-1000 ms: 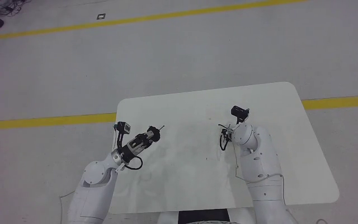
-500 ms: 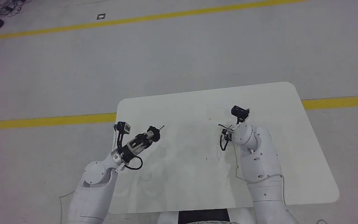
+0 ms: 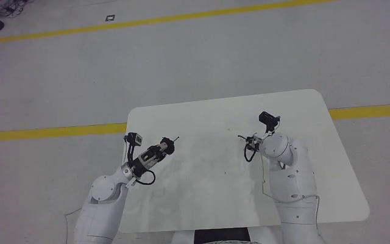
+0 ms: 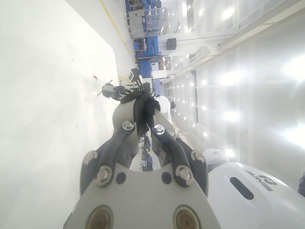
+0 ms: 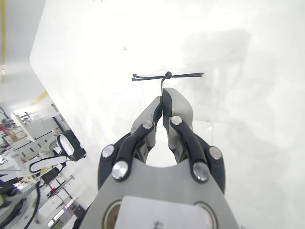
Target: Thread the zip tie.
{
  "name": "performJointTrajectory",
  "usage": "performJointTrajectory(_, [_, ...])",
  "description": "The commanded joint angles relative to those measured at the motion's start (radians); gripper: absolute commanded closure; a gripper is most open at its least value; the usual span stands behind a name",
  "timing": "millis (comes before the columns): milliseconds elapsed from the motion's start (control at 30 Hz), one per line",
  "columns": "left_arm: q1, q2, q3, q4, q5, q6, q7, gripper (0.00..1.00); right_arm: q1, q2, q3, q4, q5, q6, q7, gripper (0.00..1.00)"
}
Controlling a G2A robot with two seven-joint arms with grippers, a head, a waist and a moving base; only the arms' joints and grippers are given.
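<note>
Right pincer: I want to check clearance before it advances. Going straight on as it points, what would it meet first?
Probably the bare table; the zip ties carried ahead of the right pincer would touch it first. Depth is unclear.

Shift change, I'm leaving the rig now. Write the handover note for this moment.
Left gripper: shut on a black piece, over the table's left side.
Right gripper: shut on a zip tie whose far end meets two more ties lying crosswise.
Done: both pieces gripped.
To do: the threading; grippers are apart, and no closed loop can be made out.
</note>
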Motion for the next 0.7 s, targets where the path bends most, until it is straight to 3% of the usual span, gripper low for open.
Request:
performJointTrajectory(0, [0.000,0.000,0.000,0.000,0.000,0.000,0.000,1.00,-0.005,0.001,0.010,-0.026,0.039,0.000,0.005,1.00])
performJointTrajectory(167, [0.000,0.000,0.000,0.000,0.000,0.000,0.000,1.00,-0.042,0.006,0.007,-0.096,0.203,0.000,-0.034,1.00])
performJointTrajectory(367, [0.000,0.000,0.000,0.000,0.000,0.000,0.000,1.00,-0.092,0.011,-0.031,-0.140,0.508,0.000,-0.122,1.00])
performJointTrajectory(667, [0.000,0.000,0.000,0.000,0.000,0.000,0.000,1.00,-0.092,0.011,-0.031,-0.140,0.508,0.000,-0.122,1.00])
